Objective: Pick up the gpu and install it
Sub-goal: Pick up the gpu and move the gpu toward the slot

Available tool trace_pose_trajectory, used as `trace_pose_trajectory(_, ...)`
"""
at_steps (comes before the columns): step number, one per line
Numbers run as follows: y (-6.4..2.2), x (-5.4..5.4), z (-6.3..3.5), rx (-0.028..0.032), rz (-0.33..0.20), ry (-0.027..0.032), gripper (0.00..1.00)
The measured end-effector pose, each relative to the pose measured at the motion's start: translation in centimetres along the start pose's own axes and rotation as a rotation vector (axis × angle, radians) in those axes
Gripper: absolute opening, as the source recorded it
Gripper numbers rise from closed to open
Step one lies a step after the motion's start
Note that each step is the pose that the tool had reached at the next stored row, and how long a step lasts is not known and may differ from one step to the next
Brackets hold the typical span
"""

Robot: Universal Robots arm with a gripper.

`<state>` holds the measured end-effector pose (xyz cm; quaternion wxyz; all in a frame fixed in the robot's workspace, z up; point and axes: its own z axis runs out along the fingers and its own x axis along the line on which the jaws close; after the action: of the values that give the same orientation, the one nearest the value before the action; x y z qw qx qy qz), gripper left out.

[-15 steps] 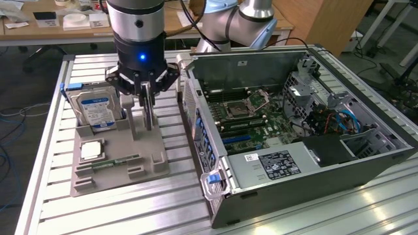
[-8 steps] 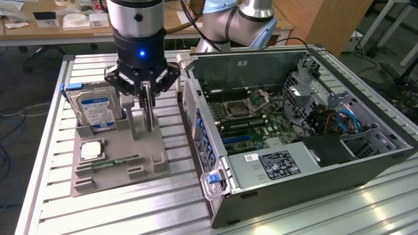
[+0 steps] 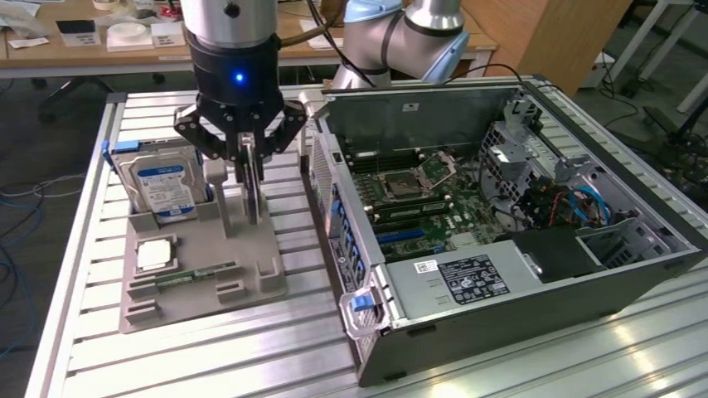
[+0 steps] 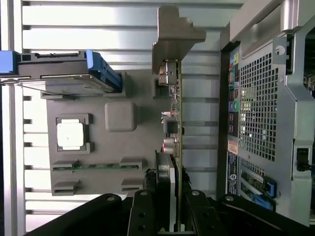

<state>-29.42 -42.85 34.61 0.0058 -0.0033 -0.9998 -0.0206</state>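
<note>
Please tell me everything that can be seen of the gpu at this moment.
The gpu is a thin flat card, seen edge-on, with small components on one face and a silver metal bracket with a bent tab at one end. It stands upright on edge above the grey holder tray, between the hard drive and the open computer case. The hand is shut on it, one finger on each face. Whether its lower edge touches the tray cannot be told.
</note>
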Motion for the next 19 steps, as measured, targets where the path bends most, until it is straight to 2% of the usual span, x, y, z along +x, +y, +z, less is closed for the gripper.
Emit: trace_pose_trajectory(19, 0.19, 0.1, -4.61, 0.0, 0.0, 0.0, 0.28)
